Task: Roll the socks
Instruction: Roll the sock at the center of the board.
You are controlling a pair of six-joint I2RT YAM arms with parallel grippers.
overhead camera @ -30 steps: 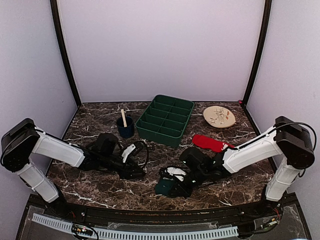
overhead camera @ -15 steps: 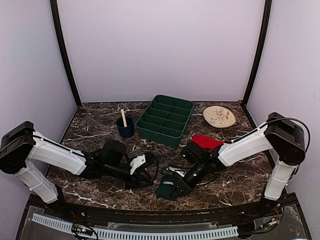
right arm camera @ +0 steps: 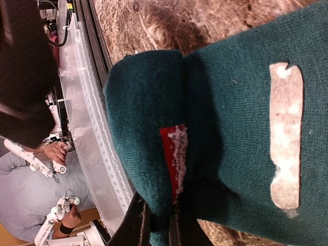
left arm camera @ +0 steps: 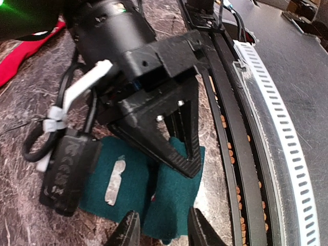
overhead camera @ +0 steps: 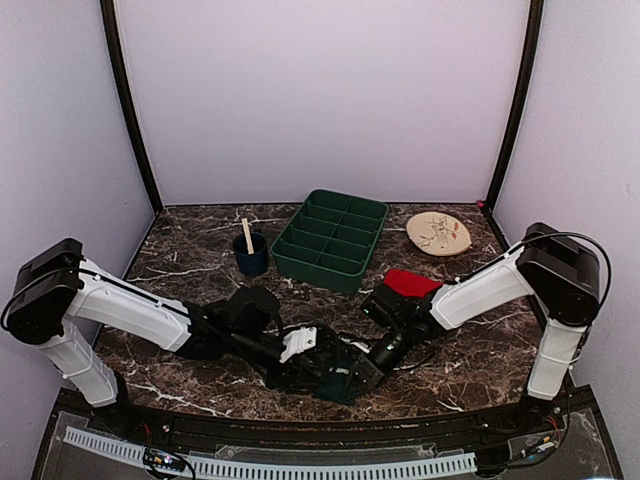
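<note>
The right gripper (right arm camera: 158, 226) has its jaws clamped on the dark teal-green fabric sock (left arm camera: 171, 192) at its fold, while the left gripper (left arm camera: 163, 231), jaws apart, lines up directly opposite on the sock's near edge.

The dark, white-veined marble surface (overhead camera: 480, 350) carries a green compartment tray (overhead camera: 332, 240) at the back, flanked by a blue cup (overhead camera: 250, 256) holding a wooden stick (overhead camera: 247, 236) and a tan plate (overhead camera: 438, 232). A red sock (overhead camera: 410, 283) lies mid-right and a teal sock (overhead camera: 335, 382) near the front edge.
</note>
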